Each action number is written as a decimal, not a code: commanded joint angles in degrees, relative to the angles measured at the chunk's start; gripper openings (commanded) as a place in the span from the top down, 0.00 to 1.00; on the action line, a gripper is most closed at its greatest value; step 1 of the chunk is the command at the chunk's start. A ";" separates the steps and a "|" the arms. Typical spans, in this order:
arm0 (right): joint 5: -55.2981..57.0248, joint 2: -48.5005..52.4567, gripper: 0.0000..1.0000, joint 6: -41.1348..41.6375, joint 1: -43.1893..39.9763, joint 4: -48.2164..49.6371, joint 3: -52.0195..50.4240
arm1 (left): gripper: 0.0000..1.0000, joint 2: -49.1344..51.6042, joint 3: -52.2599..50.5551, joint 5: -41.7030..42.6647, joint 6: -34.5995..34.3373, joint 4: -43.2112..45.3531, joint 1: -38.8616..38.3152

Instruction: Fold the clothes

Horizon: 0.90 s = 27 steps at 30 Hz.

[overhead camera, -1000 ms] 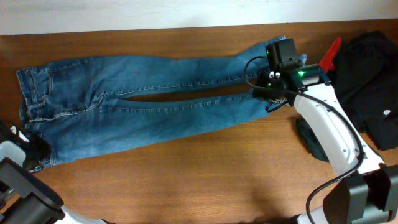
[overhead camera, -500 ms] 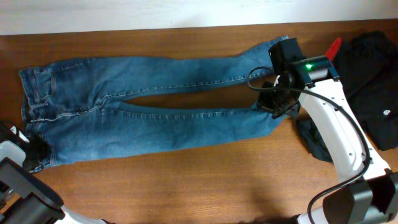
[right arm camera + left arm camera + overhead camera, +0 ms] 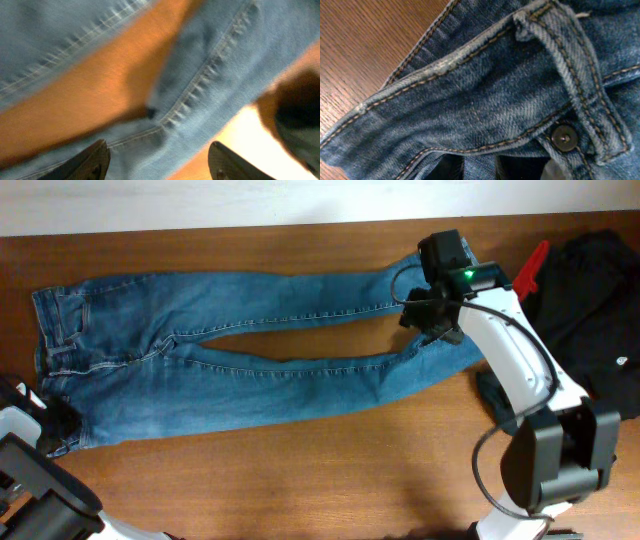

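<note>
Across the wooden counter (image 3: pixel 300 470), 1 pair of blue jeans (image 3: pixel 250 350) is lying flat and unfolded. Its 2 legs are stretching away from the waistband, with a thin wedge of bare wood showing between them.

At the waistband's near corner, the left tool (image 3: pixel 55 428) is gripping the denim. In its wrist view the thick band is filling the frame and dipping down between 2 dark fingers, nearly closed on it. That view is also showing 1 metal button (image 3: pixel 564 137) and 1 belt loop (image 3: pixel 570 65) beside it.

At the cuff end of the jeans, the right tool (image 3: pixel 162 162) is hovering over the legs with its 2 fingers (image 3: pixel 92 161) spread wide, and it is holding nothing. Its wrist picture is coming out blurred, so only seam stitching and orange wood are readable beneath it. From overhead the right arm (image 3: pixel 520 370) is covering the cuffs, so their exact lie cannot be told.

Beyond the cuffs, well apart from the jeans, 1 black garment (image 3: pixel 600 320) is lying partly cut off by the frame edge. 1 red object (image 3: pixel 533 268) is poking out beside it. 1 dark grey thing (image 3: pixel 497 402) is sitting half hidden under the arm, too obscured to identify.
</note>
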 commanded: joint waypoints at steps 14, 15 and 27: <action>-3.15 8.15 0.27 -10.32 -4.61 1.88 -2.40 | 0.62 0.59 1.11 4.33 2.73 0.39 0.35; -3.17 8.09 0.25 -11.10 -4.68 1.90 -2.38 | 0.59 0.50 1.44 5.53 4.24 0.28 0.35; -16.26 0.09 0.23 -22.38 -4.74 7.26 -2.27 | 0.44 -11.67 14.19 16.98 9.03 -6.73 -0.96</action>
